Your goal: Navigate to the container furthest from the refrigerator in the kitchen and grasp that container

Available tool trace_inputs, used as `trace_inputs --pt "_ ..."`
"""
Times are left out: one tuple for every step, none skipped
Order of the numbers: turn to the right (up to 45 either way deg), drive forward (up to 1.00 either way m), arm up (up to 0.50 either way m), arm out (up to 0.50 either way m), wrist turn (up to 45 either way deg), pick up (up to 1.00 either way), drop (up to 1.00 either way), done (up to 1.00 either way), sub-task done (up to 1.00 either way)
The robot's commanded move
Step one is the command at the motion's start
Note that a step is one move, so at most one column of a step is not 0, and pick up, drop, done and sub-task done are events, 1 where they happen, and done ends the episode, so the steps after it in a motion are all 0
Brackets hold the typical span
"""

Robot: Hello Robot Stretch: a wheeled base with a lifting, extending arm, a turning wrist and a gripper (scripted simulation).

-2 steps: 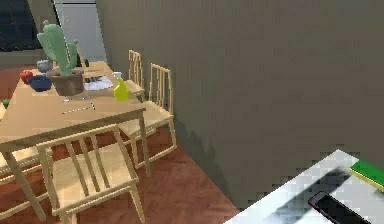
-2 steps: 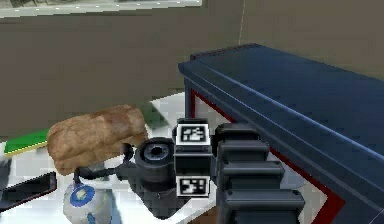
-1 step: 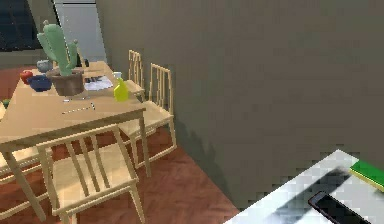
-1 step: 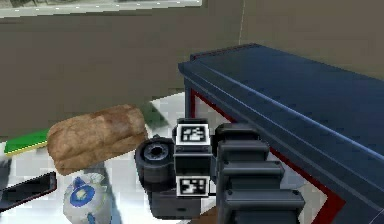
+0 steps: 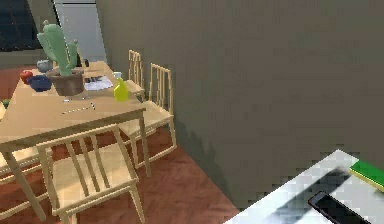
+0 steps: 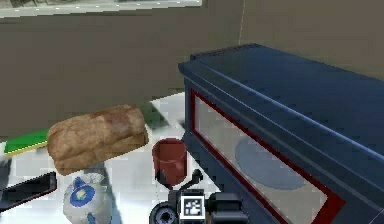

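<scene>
Gripper at the bottom edge of the arm side view, a dark body beside a white square with black marks, sitting low over a white countertop. Its thin fingers reach up toward a dark red container, a short cylinder standing upright on the counter just beyond them. The gripper holds nothing. Left of the container lies a brown loaf of bread, and below the loaf stands a small white and blue patterned jar. A black phone and a green book lie near the view's left edge. A large dark blue box with a red-trimmed window fills the right side.

Ahead, the forward view shows a wooden dining table with pale chairs, carrying a potted cactus, a yellow-green bottle and a blue bowl. A tall pale refrigerator stands behind the table.
</scene>
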Motion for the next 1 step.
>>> trace_inputs --pt "0.0 0.0 0.0 0.0 0.0 1.0 0.0 0.0 0.0"
